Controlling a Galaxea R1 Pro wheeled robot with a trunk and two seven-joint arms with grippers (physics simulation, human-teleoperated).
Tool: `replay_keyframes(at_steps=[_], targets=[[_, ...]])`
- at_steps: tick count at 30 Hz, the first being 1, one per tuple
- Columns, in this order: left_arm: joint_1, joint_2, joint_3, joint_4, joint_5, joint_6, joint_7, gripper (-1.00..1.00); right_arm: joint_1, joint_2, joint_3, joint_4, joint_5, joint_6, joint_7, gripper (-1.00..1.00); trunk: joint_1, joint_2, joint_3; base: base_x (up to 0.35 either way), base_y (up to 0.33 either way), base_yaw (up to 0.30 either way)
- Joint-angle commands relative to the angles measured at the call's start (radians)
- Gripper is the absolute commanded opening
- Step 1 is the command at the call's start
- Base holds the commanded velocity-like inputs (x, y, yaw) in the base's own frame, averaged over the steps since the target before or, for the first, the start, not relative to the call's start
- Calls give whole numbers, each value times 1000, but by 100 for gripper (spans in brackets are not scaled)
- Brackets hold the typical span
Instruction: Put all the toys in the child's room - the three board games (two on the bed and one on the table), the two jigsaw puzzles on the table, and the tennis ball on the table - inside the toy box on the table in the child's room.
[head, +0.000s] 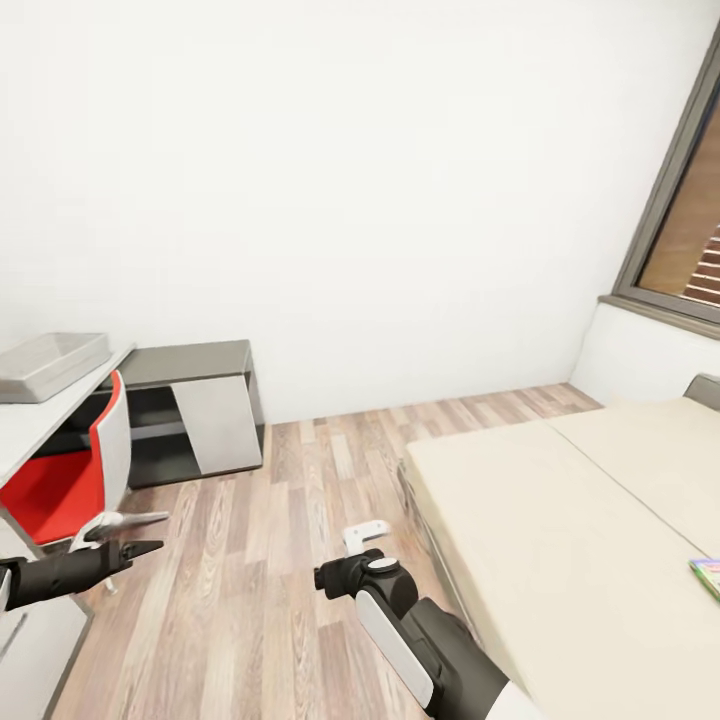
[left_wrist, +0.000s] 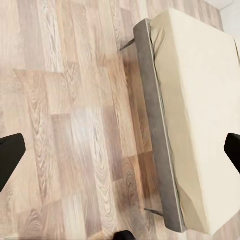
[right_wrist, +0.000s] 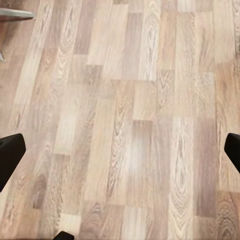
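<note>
Visibly, one toy box, one board game.

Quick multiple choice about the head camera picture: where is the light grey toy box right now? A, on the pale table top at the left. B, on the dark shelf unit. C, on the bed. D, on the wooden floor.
A: the toy box sits on the pale top of the table at the left edge, above the red chair, apart from the bed.
</note>
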Motion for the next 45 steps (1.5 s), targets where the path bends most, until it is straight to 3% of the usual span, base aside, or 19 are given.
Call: replay_keyframes(at_steps=[1, 32, 45], targets=[[-2, -1, 5, -1, -10, 8, -10, 100, -1, 0, 1, -1, -10, 2, -10, 100, 1, -2, -2, -16, 0, 293], [-2, 0, 5, -1, -11, 8, -10, 100, -1, 0, 2, -1, -9, 0, -10, 100, 1, -2, -2, -53, 0, 292], [-2, 2, 6, -1, -9, 7, -10, 100, -2, 0, -5, -2, -17, -90, -9, 100, 1, -2, -3, -4, 0, 58]])
